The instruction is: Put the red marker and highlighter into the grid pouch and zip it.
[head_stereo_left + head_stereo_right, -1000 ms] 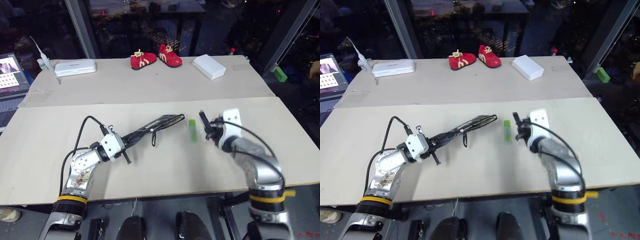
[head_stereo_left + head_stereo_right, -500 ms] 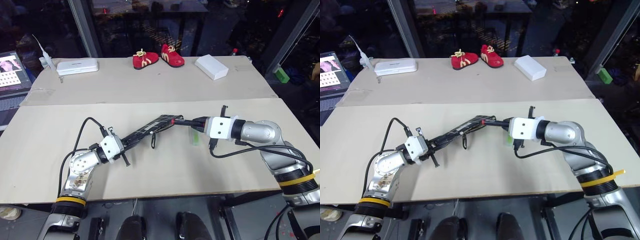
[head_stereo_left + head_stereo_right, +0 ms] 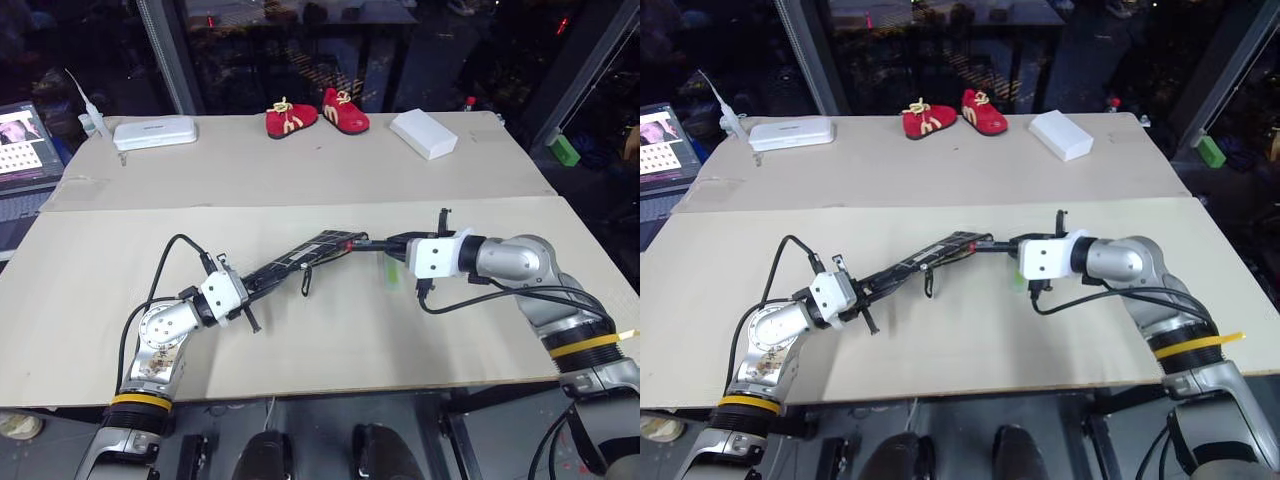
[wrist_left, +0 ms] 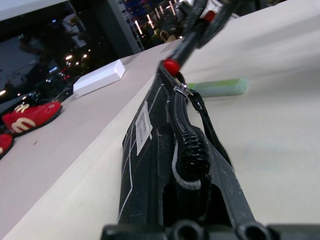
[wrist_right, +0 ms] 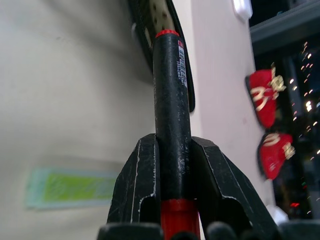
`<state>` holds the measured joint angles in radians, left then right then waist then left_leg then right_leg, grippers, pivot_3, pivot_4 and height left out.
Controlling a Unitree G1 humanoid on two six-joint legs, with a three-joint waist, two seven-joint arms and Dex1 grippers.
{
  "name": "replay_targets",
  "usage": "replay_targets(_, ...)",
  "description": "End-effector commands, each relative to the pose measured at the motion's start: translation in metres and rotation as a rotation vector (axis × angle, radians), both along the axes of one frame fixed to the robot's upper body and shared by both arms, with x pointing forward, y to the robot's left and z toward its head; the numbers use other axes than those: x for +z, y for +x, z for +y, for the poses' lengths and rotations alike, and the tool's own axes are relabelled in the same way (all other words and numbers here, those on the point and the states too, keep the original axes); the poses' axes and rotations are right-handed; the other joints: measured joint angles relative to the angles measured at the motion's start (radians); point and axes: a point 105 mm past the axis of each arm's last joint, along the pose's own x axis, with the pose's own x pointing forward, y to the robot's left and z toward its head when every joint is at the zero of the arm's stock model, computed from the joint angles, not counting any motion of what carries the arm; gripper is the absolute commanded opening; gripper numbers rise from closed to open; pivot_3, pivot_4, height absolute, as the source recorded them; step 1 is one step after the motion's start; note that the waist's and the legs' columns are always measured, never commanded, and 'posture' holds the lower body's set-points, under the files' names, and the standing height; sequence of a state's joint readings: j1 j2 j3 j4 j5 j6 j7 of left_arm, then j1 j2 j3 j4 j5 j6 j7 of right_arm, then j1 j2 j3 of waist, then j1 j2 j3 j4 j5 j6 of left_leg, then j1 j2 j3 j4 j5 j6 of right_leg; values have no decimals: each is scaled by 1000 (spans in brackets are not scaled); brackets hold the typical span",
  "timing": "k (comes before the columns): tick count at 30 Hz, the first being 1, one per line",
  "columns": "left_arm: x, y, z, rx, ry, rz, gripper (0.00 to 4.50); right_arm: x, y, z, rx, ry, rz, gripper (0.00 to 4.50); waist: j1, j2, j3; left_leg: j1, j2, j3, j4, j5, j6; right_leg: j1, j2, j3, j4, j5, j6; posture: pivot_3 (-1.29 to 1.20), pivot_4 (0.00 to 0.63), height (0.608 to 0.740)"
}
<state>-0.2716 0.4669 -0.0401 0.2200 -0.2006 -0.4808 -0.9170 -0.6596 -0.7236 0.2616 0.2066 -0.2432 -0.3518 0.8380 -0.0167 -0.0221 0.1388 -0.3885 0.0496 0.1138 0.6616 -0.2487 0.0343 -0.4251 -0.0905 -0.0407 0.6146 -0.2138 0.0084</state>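
Observation:
The grid pouch (image 3: 300, 260) is held up off the table at a slant, with my left gripper (image 3: 248, 292) shut on its near end. Its zipper pull (image 4: 182, 90) sits near the far end. My right gripper (image 3: 392, 243) is shut on the red marker (image 5: 169, 100), which points level at the pouch's far end. The marker's red tip (image 4: 171, 65) touches that end; whether it is inside I cannot tell. The highlighter (image 3: 388, 272) lies flat on the table just below my right gripper, partly covered by it.
A pair of small red shoes (image 3: 315, 113) and two white boxes (image 3: 152, 132) (image 3: 423, 133) sit along the back of the table. A green block (image 3: 559, 149) lies beyond the right edge. A laptop (image 3: 22, 140) stands at the far left.
My right arm swung up and leftward from beside the highlighter, rolled its wrist and brought the red marker to the pouch's far end. The left gripper and pouch stayed put.

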Motion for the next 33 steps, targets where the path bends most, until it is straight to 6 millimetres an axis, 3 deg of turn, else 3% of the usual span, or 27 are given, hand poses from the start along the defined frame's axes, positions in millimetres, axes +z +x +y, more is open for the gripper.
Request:
replay_targets(1,14,-2,-3,-20,-17,-58,0,12,4,8,34,-1,-65,533,3,0,0,0,0,0,0,0,0,0,0,0,0,0,0,0,150,740)
replay_targets(4,14,-2,-4,-27,-13,-59,0,12,6,18,66,-22,-83,533,3,0,0,0,0,1,0,0,0,0,-1,0,0,0,0,0,150,740)
replay_targets(15,16,1,-6,-33,-16,-61,0,-13,-14,90,353,-98,-109,533,2,0,0,0,0,1,0,0,0,0,-1,0,2,0,0,0,150,740)
replay_targets(21,15,-1,-4,-24,-18,-63,0,0,-14,113,388,12,-113,533,3,0,0,0,0,1,0,0,0,0,0,-1,3,0,0,0,150,740)
replay_targets(22,15,0,-3,-22,-19,-63,0,2,-13,114,381,33,-107,533,3,0,0,0,0,1,0,0,0,0,0,-1,3,0,0,0,150,740)
replay_targets(24,15,-1,-3,-18,-19,-63,0,0,-12,110,361,51,-46,1536,3,0,0,0,0,1,0,0,0,0,-1,-1,3,0,0,0,150,740)
replay_targets(28,12,-2,-1,-6,-20,-59,0,13,7,86,243,113,-33,2732,4,0,0,0,0,1,0,0,0,0,-1,-1,3,0,0,0,150,740)
replay_targets(33,11,-3,-1,-5,-18,-57,0,28,13,43,152,185,4,2732,5,0,0,0,0,1,0,0,0,0,-2,-1,2,0,0,0,150,740)
